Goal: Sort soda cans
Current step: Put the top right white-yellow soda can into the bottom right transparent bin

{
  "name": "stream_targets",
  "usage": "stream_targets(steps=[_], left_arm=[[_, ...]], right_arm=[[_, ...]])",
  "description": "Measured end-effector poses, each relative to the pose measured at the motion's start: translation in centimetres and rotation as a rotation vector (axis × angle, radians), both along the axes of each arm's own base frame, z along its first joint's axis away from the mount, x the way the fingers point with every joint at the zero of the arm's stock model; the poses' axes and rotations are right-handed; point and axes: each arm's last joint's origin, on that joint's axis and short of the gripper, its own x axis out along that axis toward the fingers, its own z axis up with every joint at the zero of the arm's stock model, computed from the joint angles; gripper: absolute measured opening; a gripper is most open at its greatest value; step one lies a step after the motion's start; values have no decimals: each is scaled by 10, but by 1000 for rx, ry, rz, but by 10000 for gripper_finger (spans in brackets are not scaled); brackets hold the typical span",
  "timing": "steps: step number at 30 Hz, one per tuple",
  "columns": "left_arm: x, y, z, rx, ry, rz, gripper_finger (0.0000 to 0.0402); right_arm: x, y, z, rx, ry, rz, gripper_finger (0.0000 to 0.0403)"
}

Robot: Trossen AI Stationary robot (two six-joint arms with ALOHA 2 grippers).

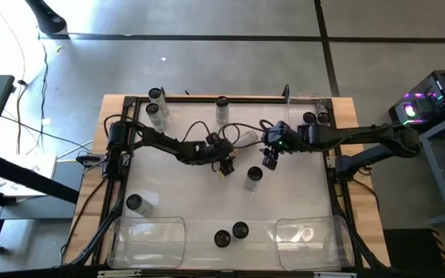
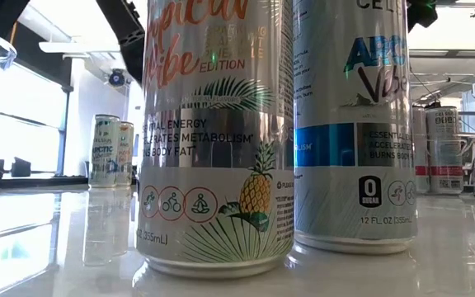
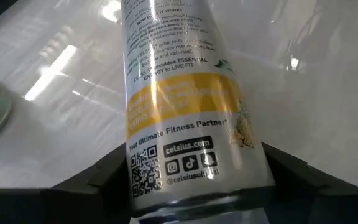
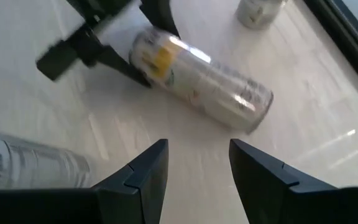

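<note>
Straddling the toppled soda can (image 3: 188,118) lying on the tabletop (image 1: 300,193), the left pincer (image 1: 234,148) has its fingers either side, clamped, likely to right it, while the right pincer (image 4: 197,168) hovers nearby, spread and empty.

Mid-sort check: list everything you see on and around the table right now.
Upright silvery soda cans with dark tops: nine; two in each corner of the edge opposite the bins, one midway along that edge, one at the centre, one by the left bin, two between the bins.
Lying silvery soda can with yellow band: one, centre of the table.
Clear rectangular plastic bins: two, along one table edge.
White table with wooden rim: one.
Left gripper: dark, at the lying can's end.
Right gripper: dark, open, empty, beside the lying can.
</note>
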Motion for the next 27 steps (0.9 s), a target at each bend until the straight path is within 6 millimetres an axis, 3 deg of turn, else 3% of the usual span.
stream_targets(steps=[3,7,13,16,20,27], left_arm=[[-20,-3,5,-24,-73,20,253],[-62,-8,23,-52,-296,-9,253],[-121,-22,42,-9,-658,-190,253],[-132,-30,51,12,-770,-273,253],[-128,-39,58,39,-799,-332,253],[-113,-49,76,86,-847,-438,253]], right_arm=[[-11,1,-1,-3,-14,-29,165],[-29,4,-10,-2,-64,-44,165],[-31,3,-26,-18,-380,-42,165],[-24,0,-19,-9,-620,-1,169],[-14,-3,-2,14,-835,91,204],[14,-3,24,58,-958,263,312]])
